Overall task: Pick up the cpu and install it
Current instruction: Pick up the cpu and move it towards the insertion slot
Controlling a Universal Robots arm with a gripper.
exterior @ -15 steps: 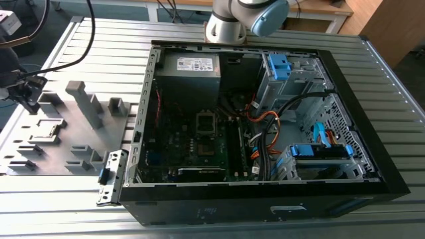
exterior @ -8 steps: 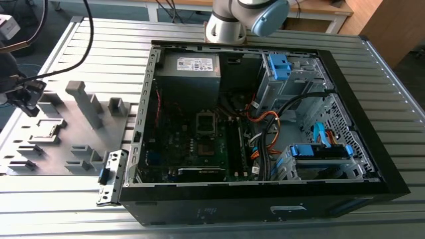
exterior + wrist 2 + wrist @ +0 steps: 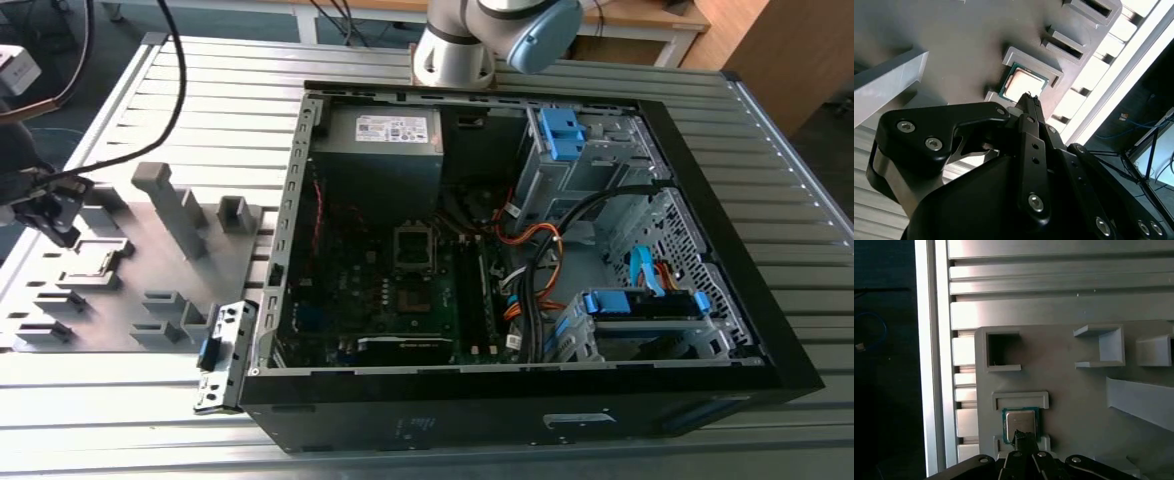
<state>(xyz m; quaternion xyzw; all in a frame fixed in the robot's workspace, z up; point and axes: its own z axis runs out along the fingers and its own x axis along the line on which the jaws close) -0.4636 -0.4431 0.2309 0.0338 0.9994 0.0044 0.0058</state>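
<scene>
The cpu [image 3: 1021, 422], a small square chip with a silvery top and a greenish rim, lies flat in a shallow holder of the grey fixture plate [image 3: 1069, 380]. It also shows in the second wrist view as the cpu [image 3: 1019, 84]. My gripper [image 3: 1024, 438] hangs over it with its dark fingers pressed together into one tip [image 3: 1029, 98]. That tip overlaps the chip's near edge, and I cannot tell whether it touches. In the exterior view the gripper [image 3: 56, 222] is at the far left, over the fixture plate [image 3: 134, 290]. The socket [image 3: 414, 250] sits on the board inside the open computer case [image 3: 534, 390].
The fixture plate carries raised blocks [image 3: 174, 205] and empty pockets [image 3: 1002, 349] around the cpu's holder. The ribbed metal table [image 3: 787, 200] runs under everything. Inside the case are cables [image 3: 534, 250], blue drive cages [image 3: 641, 305] and a power supply [image 3: 380, 135]. Black cables [image 3: 174, 60] hang at the exterior view's left.
</scene>
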